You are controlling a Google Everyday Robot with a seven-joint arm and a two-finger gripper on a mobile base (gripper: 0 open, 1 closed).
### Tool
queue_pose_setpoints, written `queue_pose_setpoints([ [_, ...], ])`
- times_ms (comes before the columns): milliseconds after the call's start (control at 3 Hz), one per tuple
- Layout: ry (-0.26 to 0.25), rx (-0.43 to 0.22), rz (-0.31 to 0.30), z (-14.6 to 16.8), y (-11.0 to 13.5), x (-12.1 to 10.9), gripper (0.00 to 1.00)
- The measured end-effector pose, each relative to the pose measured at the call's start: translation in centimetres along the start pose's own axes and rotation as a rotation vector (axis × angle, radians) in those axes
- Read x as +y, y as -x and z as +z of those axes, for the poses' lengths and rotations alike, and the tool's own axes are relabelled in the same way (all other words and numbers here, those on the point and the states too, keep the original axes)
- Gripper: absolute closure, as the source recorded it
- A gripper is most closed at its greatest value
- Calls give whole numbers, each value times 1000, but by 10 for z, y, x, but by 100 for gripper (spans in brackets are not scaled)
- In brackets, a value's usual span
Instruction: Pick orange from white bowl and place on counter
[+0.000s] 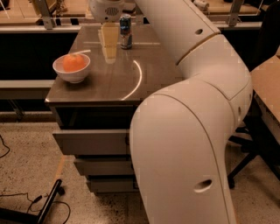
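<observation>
The orange (73, 62) sits in the white bowl (71, 75) at the left edge of the counter (131, 74), a glossy grey-brown top over grey drawers. My gripper (110, 43) hangs pale yellow over the back middle of the counter. It is to the right of the bowl and behind it, apart from it, and close to a can on its right. It holds nothing that I can see. My large white arm fills the middle and lower part of the view.
A drink can (126, 31) stands at the back of the counter just right of the gripper. Three handled drawers (92, 142) are below the top. A pale bench with metal posts (43, 11) runs behind. Cables (26, 205) lie on the floor at lower left.
</observation>
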State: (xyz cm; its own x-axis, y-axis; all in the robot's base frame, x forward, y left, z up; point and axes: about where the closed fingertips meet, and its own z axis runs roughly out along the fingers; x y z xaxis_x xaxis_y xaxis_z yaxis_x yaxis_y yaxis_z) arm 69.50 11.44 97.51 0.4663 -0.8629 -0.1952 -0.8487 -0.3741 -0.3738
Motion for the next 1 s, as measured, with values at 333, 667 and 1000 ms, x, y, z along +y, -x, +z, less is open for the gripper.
queue_pose_setpoints([
  [333, -18, -16, -14, 9, 11, -12, 0],
  [667, -29, -28, -44, 23, 25, -25, 0],
  [1000, -26, -30, -78, 36, 38, -35, 0],
])
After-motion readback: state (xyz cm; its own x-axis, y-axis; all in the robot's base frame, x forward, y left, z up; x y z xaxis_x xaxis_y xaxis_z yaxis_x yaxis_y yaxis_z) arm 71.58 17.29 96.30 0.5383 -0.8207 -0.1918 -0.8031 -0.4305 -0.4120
